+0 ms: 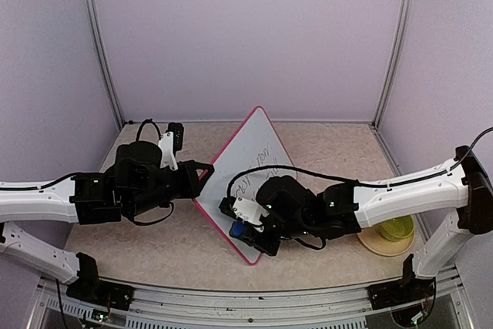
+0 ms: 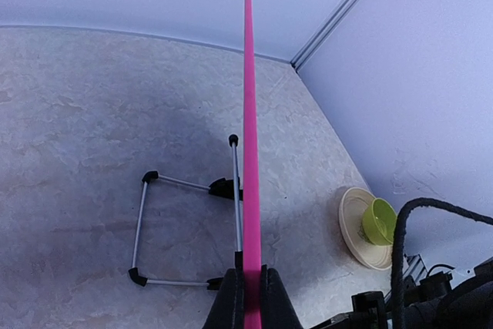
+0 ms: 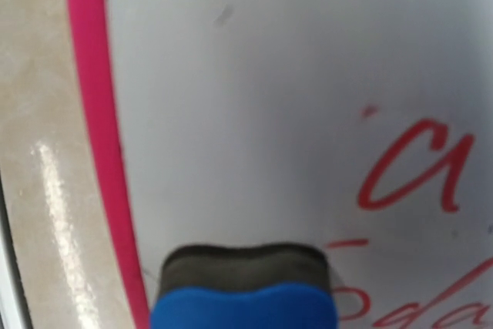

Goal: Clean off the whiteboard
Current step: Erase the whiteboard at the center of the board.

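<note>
The whiteboard (image 1: 248, 161) stands tilted at the table's middle, with a pink rim and handwriting on its face. My left gripper (image 1: 203, 176) is shut on its left edge. In the left wrist view the rim (image 2: 249, 113) runs edge-on, and the black fingers (image 2: 229, 302) clamp it at the bottom. My right gripper (image 1: 245, 223) is shut on a blue eraser (image 1: 239, 231) near the board's lower corner. Seen from the right wrist, the eraser (image 3: 243, 287) has its dark felt against the white face (image 3: 231, 113), beside red writing (image 3: 416, 167). Its own fingers are hidden there.
A wire stand with black feet (image 2: 185, 229) props the board from behind. A beige plate (image 1: 389, 243) holding a green cup (image 1: 396, 228) sits at the right, near the right arm. Purple walls enclose the table on three sides.
</note>
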`<state>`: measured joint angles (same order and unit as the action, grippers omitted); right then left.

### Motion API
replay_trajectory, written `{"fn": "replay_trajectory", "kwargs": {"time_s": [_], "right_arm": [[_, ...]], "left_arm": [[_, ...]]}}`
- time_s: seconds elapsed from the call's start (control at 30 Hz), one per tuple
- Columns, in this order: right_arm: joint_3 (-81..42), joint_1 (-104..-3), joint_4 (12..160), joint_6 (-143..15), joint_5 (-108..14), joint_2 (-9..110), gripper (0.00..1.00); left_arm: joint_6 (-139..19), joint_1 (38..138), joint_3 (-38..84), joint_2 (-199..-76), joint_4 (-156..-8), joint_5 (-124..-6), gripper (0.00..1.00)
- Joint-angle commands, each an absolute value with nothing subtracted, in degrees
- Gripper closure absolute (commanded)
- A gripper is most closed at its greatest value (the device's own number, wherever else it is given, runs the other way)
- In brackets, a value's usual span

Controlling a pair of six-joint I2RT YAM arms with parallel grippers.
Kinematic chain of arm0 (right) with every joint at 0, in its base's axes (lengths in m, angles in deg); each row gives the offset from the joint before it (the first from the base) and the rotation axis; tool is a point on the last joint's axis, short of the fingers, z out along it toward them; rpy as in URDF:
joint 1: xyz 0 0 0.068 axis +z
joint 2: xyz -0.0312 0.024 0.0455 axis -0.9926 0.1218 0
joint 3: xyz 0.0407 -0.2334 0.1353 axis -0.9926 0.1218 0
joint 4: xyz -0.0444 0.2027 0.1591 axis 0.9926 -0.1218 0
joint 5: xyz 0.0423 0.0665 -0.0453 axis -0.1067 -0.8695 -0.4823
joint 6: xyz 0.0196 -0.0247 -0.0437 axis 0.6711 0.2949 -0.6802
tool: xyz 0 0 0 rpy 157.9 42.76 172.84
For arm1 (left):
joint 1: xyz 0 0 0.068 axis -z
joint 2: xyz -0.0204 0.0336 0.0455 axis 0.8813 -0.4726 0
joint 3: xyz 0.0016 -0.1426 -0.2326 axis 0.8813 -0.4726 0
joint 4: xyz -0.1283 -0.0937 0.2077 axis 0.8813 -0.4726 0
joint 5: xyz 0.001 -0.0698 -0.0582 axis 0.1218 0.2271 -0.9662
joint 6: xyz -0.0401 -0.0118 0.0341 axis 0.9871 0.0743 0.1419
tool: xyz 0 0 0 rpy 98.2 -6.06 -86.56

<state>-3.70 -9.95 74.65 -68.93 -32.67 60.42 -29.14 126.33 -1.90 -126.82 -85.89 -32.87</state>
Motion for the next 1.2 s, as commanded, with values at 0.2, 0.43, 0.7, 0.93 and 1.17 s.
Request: {"fn": "replay_trajectory", "kwargs": {"time_s": [0.2, 0.43, 0.7, 0.93, 1.17], "right_arm": [[-14.4, -11.0, 73.3, -71.7, -31.4, 63.3, 1.0], [-16.8, -11.8, 73.8, -71.4, -30.9, 63.8, 1.0], [-11.3, -13.2, 74.2, -69.6, -32.4, 64.7, 1.0], [-4.8, -13.3, 75.6, -67.3, -33.6, 63.4, 1.0], [-3.5, -13.3, 75.6, -66.9, -33.9, 62.8, 1.0]], "left_arm": [[-28.0, 127.5, -2.8, -126.5, -83.2, -36.2, 1.0], [-27.8, 127.5, -3.7, -126.1, -82.9, -36.0, 1.0], [-28.1, 127.3, -3.6, -125.8, -83.0, -36.0, 1.0], [-28.1, 127.4, -3.8, -125.4, -83.3, -35.9, 1.0], [-28.1, 127.3, -3.4, -125.4, -83.4, -36.1, 1.0]]}}
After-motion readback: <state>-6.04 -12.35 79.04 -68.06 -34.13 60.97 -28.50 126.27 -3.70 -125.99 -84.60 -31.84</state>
